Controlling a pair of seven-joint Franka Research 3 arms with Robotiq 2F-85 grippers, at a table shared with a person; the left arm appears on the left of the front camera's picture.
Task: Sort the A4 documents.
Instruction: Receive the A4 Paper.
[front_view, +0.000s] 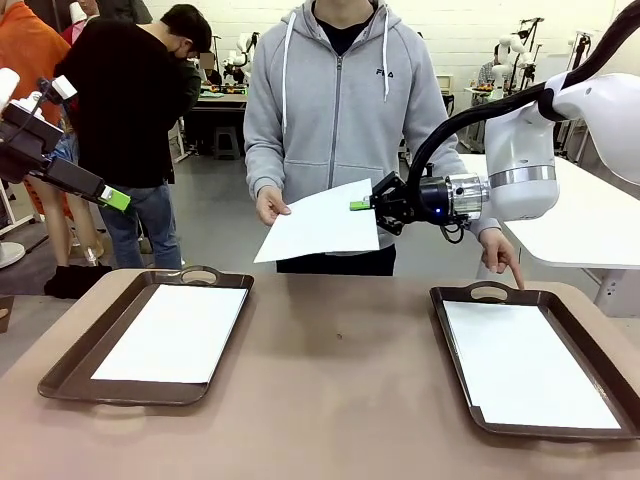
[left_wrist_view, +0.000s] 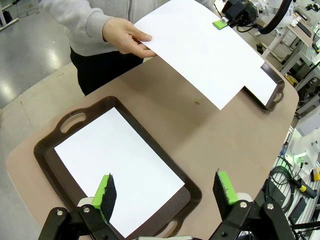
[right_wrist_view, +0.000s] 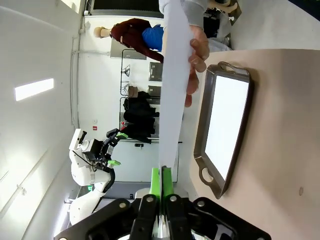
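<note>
right tray (front_view: 468, 296) cut off at picture's right edge

My front view is bright and even, lit from overhead, with only soft, faint shadows under the trays (front_view: 145, 340) on the worktop (front_view: 330, 400). The white sheets glare nearly blank, no texture showing. My left wrist view bends strongly toward its edges; the worktop rim curves from 9 to 4 o'clock, and my left claw (left_wrist_view: 165, 192) sits slightly soft at 6 o'clock. My right wrist view is rolled sideways; a ceiling light (right_wrist_view: 34, 89) blows out at 9 o'clock.
</note>
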